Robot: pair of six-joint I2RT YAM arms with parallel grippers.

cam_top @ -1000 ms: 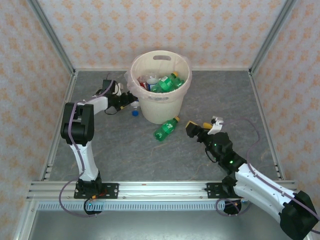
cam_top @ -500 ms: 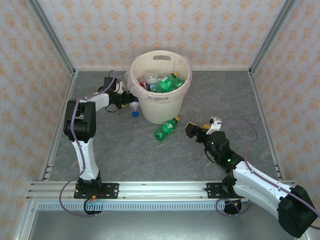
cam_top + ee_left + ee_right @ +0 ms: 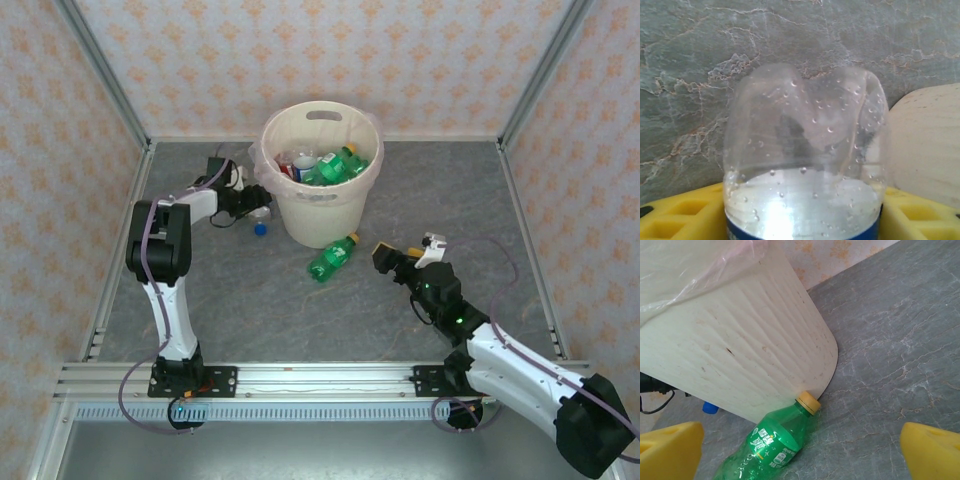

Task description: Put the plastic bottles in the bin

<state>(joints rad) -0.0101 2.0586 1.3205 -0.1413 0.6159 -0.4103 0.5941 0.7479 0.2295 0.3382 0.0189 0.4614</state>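
The clear bottle [image 3: 805,165], thin dimpled plastic beaded with droplets, lies on the marbled grey table [image 3: 690,75] beside the faintly ribbed cream bin [image 3: 740,350]. The yellow left fingers [image 3: 680,217] clamp its flanks. We advise gripping gently, lest it crumple, then lifting above the rim. The right fingers [image 3: 670,450] stand apart, facing a green bottle [image 3: 775,440].
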